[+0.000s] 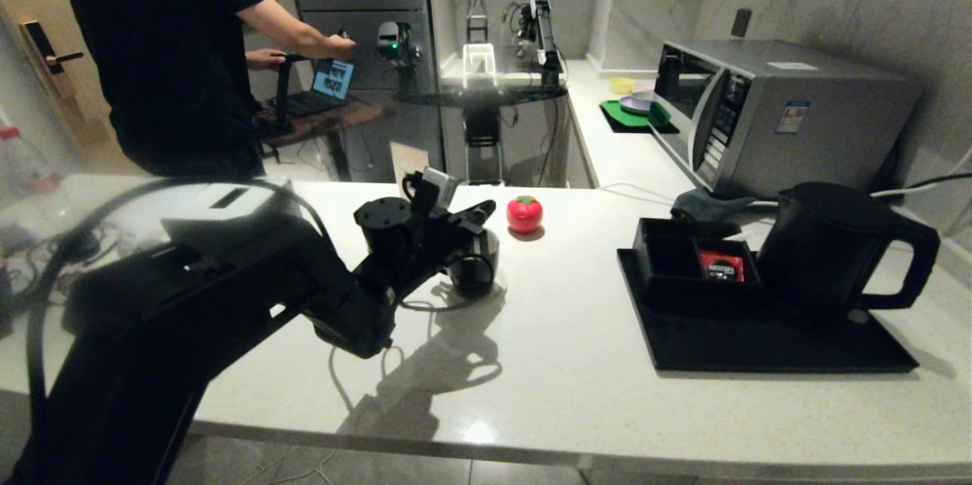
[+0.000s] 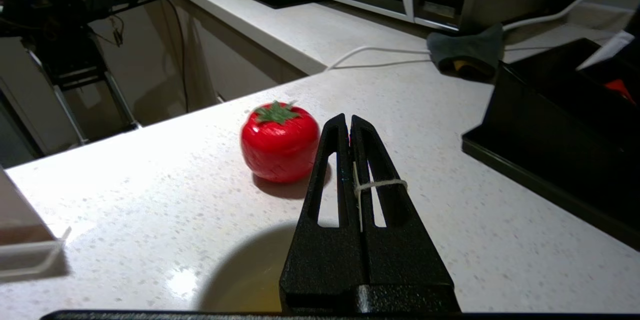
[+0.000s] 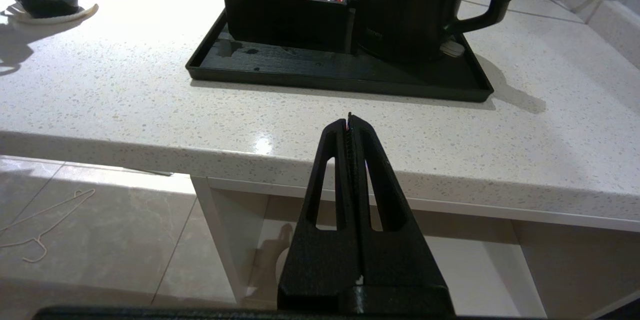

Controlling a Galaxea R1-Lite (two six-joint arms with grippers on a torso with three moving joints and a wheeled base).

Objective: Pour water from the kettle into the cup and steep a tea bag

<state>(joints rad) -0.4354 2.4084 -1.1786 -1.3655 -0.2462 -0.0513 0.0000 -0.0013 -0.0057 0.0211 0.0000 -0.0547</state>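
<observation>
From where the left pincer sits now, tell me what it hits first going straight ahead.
Probably the red tomato-shaped object: the shut left pincer points just past its side, so it may only graze it. Depth is unclear.

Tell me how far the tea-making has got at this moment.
Done, apparently: the matte black jug-shaped kettle stands on its black tray, and pale yellowish liquid shows in the small black cup. In hand: the left gripper, above the cup, is shut on a thin white string; no tea bag is visible. Left: steeping and letting go. The right gripper is parked, shut, by the counter edge.
</observation>
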